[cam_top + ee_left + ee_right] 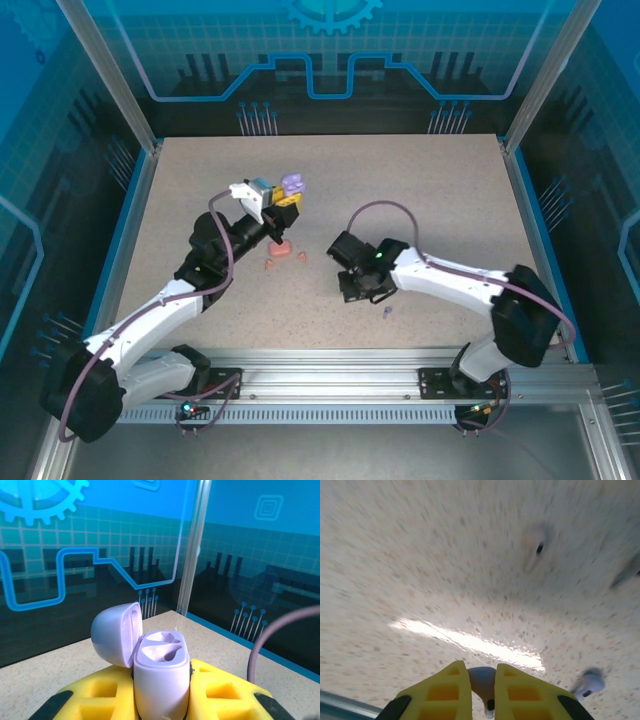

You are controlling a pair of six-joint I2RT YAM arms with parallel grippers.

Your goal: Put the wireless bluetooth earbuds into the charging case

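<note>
A speckled beige table (430, 190) sits inside blue walls, with a metal rail (340, 365) along its near edge carrying both arm bases. The stretch between the rail and the arms is bare, and wide margins run along the left and right edges.

Nearest, the right gripper (350, 288) (482, 672) points down close to the tabletop, its yellow fingers (447, 690) pressed together on a pale earbud (481, 681) pinched between them. A loose purple bud (387, 313) (590, 682) lies on the table just beside it, apart from the fingers.

Further in, three small coral pieces (281, 248) lie near each other around the table's middle, between the two arms.

Just beyond them, the left gripper (283, 208) (160, 697) is clamped on a lilac charging case (293, 184) (161, 680), held upright above the table. Its lid (116, 635) is tipped open to the left and both sockets are empty. Open tabletop runs from there to the far wall (330, 60) and corner post (192, 555)
</note>
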